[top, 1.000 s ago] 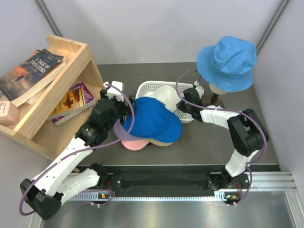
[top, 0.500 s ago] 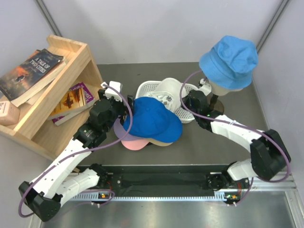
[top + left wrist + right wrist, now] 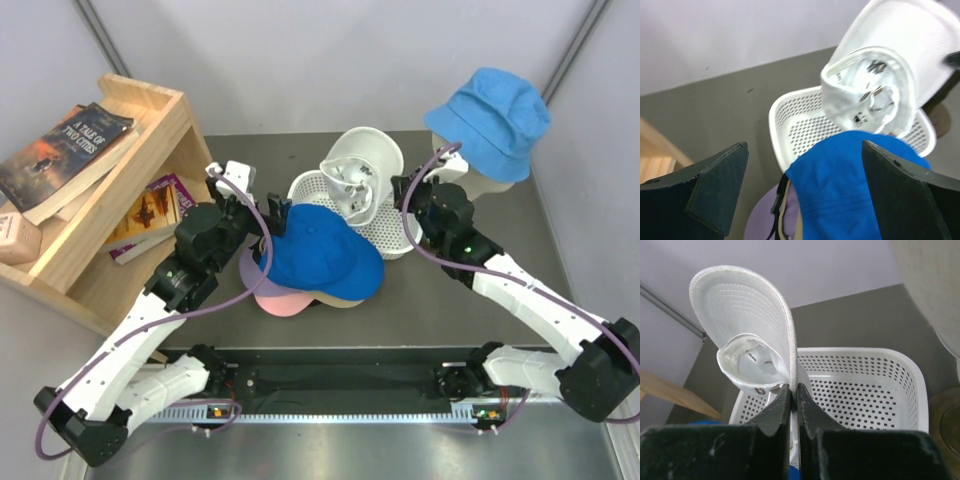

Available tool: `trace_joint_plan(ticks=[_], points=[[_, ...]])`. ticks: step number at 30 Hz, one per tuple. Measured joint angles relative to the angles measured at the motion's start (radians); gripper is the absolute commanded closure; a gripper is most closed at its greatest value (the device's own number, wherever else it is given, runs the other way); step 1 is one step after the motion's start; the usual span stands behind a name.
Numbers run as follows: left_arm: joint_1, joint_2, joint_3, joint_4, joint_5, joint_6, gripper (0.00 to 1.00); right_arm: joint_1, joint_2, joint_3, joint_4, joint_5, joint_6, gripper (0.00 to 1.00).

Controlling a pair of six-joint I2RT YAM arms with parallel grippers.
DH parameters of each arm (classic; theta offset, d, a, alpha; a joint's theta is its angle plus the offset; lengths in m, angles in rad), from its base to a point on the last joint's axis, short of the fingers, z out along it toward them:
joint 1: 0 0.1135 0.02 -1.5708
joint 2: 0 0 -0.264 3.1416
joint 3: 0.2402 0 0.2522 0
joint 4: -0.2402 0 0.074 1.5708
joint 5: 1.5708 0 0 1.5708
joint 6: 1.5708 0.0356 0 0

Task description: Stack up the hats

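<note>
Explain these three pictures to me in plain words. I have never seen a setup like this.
Two white robot arms are bolted to the near edge of a table. One picture looks down from above; the other two come from small cameras on each wrist. The right hand is shut on the brim of a white cap, holding it up over a white perforated basket. The left hand is open and holds nothing, beside a pile of caps with a royal blue cap on top. Further back a light blue bucket hat sits on a mannequin head, and a wooden shelf on the left holds books.
</note>
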Motion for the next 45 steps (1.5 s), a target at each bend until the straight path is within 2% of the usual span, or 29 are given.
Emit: trace_joint_plan(ticks=[12, 26, 42, 44, 45], points=[[0.000, 0.011, 0.102, 0.051, 0.223, -0.001, 0.01, 0.022, -0.079, 0.075, 0.011, -0.134, -0.106, 1.00], [0.000, 0.035, 0.187, 0.081, 0.309, 0.004, 0.01, 0.103, -0.078, 0.139, 0.032, -0.224, -0.136, 1.00], [0.000, 0.032, 0.266, 0.176, 0.309, 0.074, 0.01, 0.109, -0.167, 0.207, 0.047, -0.452, -0.193, 1.00], [0.000, 0.029, 0.269, 0.187, 0.317, 0.083, 0.02, 0.110, -0.167, 0.216, 0.037, -0.478, -0.196, 1.00], [0.000, 0.029, 0.269, 0.192, 0.325, 0.088, 0.06, 0.111, -0.168, 0.218, 0.031, -0.488, -0.198, 1.00]])
